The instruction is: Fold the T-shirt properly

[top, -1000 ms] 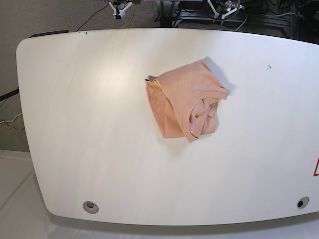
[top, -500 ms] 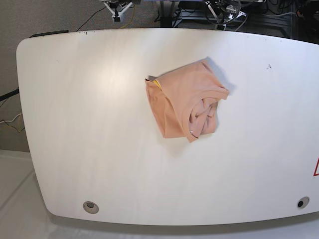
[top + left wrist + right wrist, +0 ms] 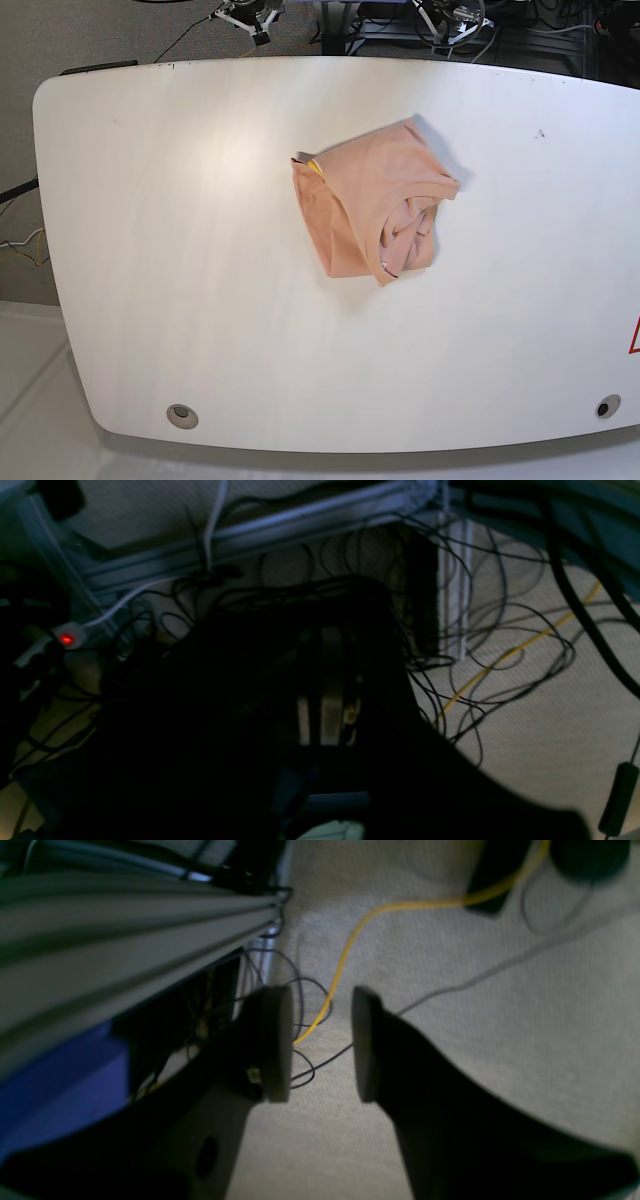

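Base overhead — wrists toward floor

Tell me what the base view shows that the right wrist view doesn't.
Only the base view shows the folded peach T-shirt lying on the white table, with neither gripper near it. Only the right wrist view shows the right gripper up close, its pads apart with nothing between them, over beige carpet and a yellow cable. Both catch cables on the floor behind the table.

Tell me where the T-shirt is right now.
In the base view the T-shirt lies folded on the white table, slightly right of centre and toward the far edge, untouched by either arm.
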